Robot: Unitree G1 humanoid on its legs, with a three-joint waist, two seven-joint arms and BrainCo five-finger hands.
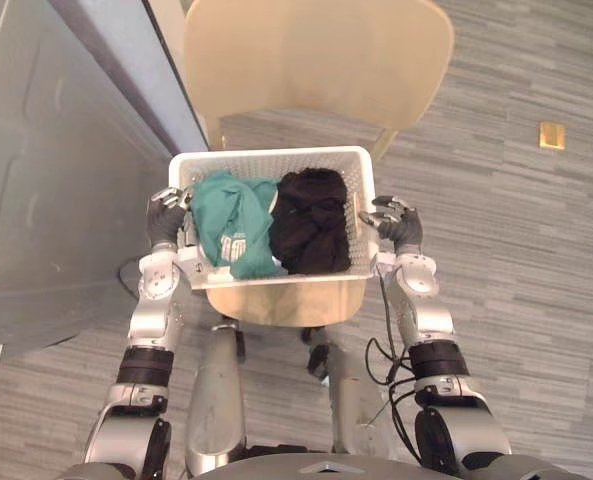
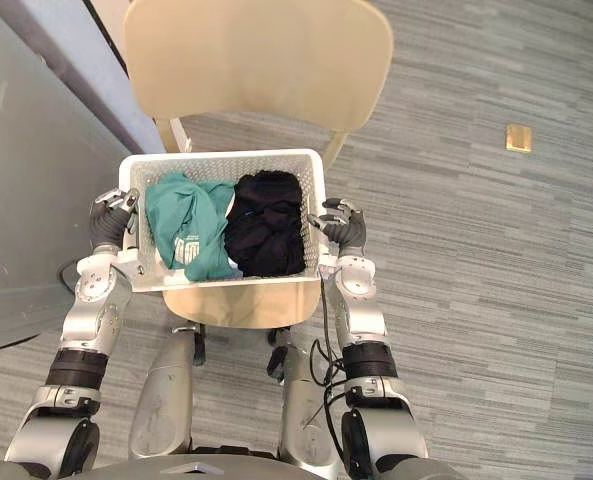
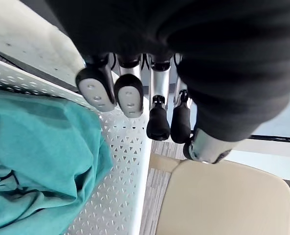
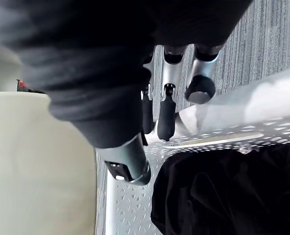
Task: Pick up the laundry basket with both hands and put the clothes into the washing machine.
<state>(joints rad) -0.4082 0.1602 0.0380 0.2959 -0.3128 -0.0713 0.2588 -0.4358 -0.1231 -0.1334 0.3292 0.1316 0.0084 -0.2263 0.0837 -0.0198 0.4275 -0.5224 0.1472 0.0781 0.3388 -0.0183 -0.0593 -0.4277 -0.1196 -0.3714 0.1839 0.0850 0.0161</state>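
Fingers (image 3: 130, 95) of the left hand (image 1: 164, 218) are at the left side rim of the white perforated laundry basket (image 1: 271, 155), with the thumb clear of the outer wall. Fingers (image 4: 167, 117) of the right hand (image 1: 401, 228) are likewise at the right side rim. The basket has a hand at either side and is located above the seat of a beige chair (image 1: 316, 50); whether it rests on the seat cannot be told. Two items are contained in the basket: a green garment (image 1: 231, 220) on the robot's left and a black garment (image 1: 311, 220) on its right, touching each other. A grey panel (image 1: 46, 180) is positioned left of the chair. A small brass plate (image 1: 551, 135) is set in the grey striped floor (image 1: 516, 250), well apart to the right.
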